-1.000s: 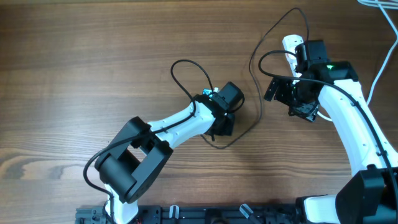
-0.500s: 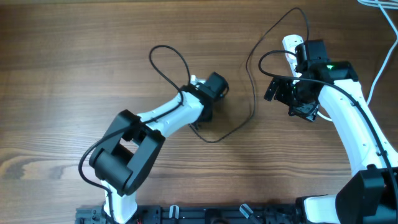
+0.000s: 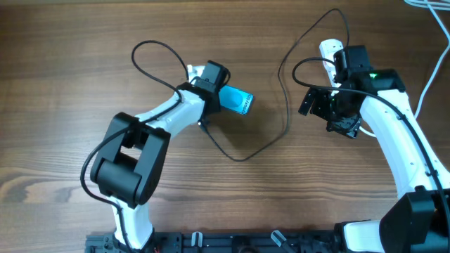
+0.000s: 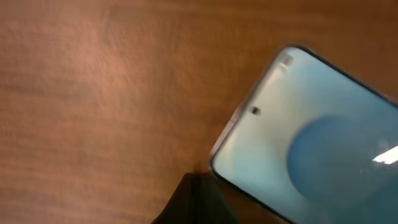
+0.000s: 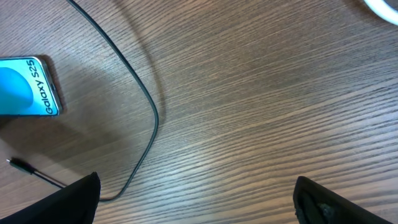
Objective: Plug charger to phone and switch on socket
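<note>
The phone (image 3: 236, 101), teal screen up, lies on the wooden table (image 3: 84, 119) left of centre. My left gripper (image 3: 213, 88) is shut and empty, just off the phone's left end; in the left wrist view its closed fingertips (image 4: 199, 200) sit by a corner of the phone (image 4: 311, 143). The charger (image 3: 287, 105), a thin black cable, curves down from the socket and back toward the phone. Its connector tip (image 5: 13, 162) lies on the wood below the phone (image 5: 28, 86). The socket (image 3: 328, 50) is mostly hidden under the right arm. My right gripper (image 3: 325, 112) hovers open, holding nothing.
A thick white cord (image 3: 427, 77) runs along the right edge of the table. The left arm's own black cable (image 3: 151, 48) loops up over the table at upper left. A white rounded edge (image 5: 382, 6) shows at the top right of the right wrist view.
The left arm has swung up and to the left, uncovering the phone that it hid before. The right arm has not moved, and the charger cable has shifted a little to the left.
</note>
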`<state>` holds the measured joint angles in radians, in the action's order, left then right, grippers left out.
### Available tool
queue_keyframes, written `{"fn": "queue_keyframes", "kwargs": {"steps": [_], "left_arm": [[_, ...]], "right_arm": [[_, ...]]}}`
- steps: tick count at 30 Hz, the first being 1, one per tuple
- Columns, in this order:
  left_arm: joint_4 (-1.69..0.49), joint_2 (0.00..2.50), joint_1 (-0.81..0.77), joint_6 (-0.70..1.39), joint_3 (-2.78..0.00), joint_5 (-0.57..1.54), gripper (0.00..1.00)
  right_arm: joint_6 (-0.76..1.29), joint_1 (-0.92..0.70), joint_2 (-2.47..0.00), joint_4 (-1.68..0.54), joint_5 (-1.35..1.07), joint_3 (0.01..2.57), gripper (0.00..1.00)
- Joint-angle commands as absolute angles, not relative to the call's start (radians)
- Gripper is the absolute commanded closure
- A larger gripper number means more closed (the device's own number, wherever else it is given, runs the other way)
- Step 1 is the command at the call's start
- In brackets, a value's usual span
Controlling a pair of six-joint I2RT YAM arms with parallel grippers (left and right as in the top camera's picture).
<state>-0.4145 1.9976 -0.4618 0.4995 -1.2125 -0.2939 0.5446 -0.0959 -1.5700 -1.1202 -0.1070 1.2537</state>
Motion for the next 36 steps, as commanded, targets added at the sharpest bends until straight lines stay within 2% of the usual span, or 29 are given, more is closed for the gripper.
{"fn": "queue_keyframes", "kwargs": {"steps": [1, 7, 10, 13, 29, 33, 36], "left_arm": [[-0.38, 2.043, -0.437, 0.501, -1.193, -0.251, 0.96], [-0.643, 2.031, -0.431, 0.499, -1.37, -0.245, 0.96], [-0.738, 2.031, -0.442, 0.499, -1.523, -0.078, 0.96], [-0.666, 2.031, -0.461, 0.506, -1.558, 0.08, 0.96], [-0.254, 2.275, -0.574, 0.532, -1.558, 0.078, 0.96], [-0.227, 2.295, -0.581, 0.533, -1.558, 0.078, 0.96], [-0.286, 2.295, -0.581, 0.533, -1.558, 0.079, 0.96]], "right_arm": [[0.549, -0.101, -1.567, -1.123, -0.093, 1.254, 0.0], [0.546, -0.101, -1.567, -1.119, -0.093, 1.254, 0.0], [0.546, -0.101, -1.567, -1.109, -0.09, 1.254, 0.0], [0.551, -0.101, -1.567, -1.1, -0.081, 1.254, 0.0], [0.552, -0.101, -1.567, -1.09, -0.082, 1.254, 0.0], [0.552, -0.101, -1.567, -1.09, -0.082, 1.254, 0.0], [0.552, -0.101, -1.567, -1.089, -0.082, 1.254, 0.01]]}}
